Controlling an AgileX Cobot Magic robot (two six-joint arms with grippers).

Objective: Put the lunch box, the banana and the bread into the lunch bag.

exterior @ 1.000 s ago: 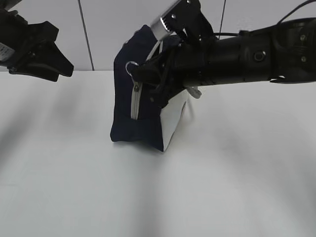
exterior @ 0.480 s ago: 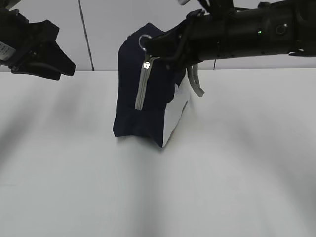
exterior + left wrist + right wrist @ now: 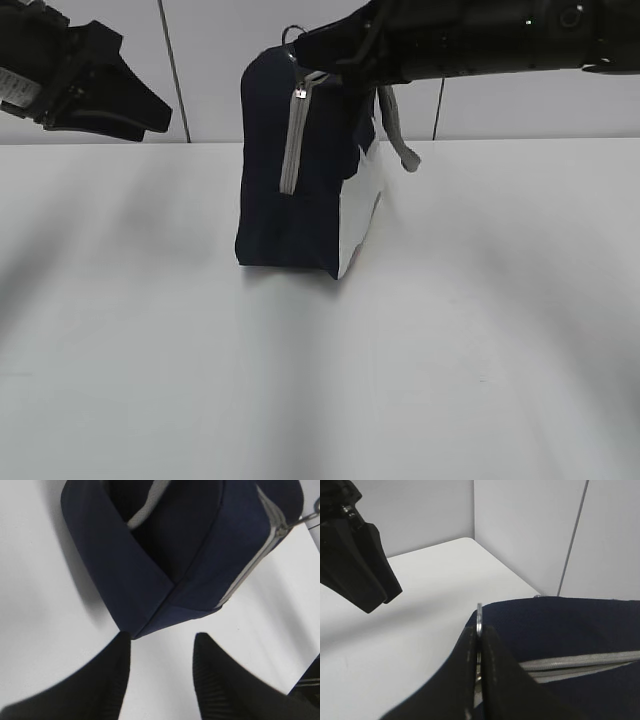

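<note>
Standing on a bare white table [image 3: 320,380] with a panelled wall [image 3: 200,70] behind, the lunch bag [image 3: 290,180] is the only loose item visible; nothing sits between either gripper and it. It's navy fabric with a white side panel [image 3: 360,225] on its right, upright, pulled tall. A grey zipper [image 3: 291,150] runs down the near end and a grey strap [image 3: 395,130] hangs loose on the right side. In the left wrist view the top gapes somewhat (interior dark, contents not discernible).

Right gripper [image 3: 479,630] comes in from the right at the bag's top corner, fingers pressed together, pinching the metal ring pull [image 3: 479,617], which pokes up just above the fingertips; bag body directly below and behind them. Left gripper [image 3: 161,645] hangs well to the left of the bag and above the table, jaws partway apart, holding nothing; from its wrist camera the bag's bottom corner lies just ahead of the fingertips, not touching.
</note>
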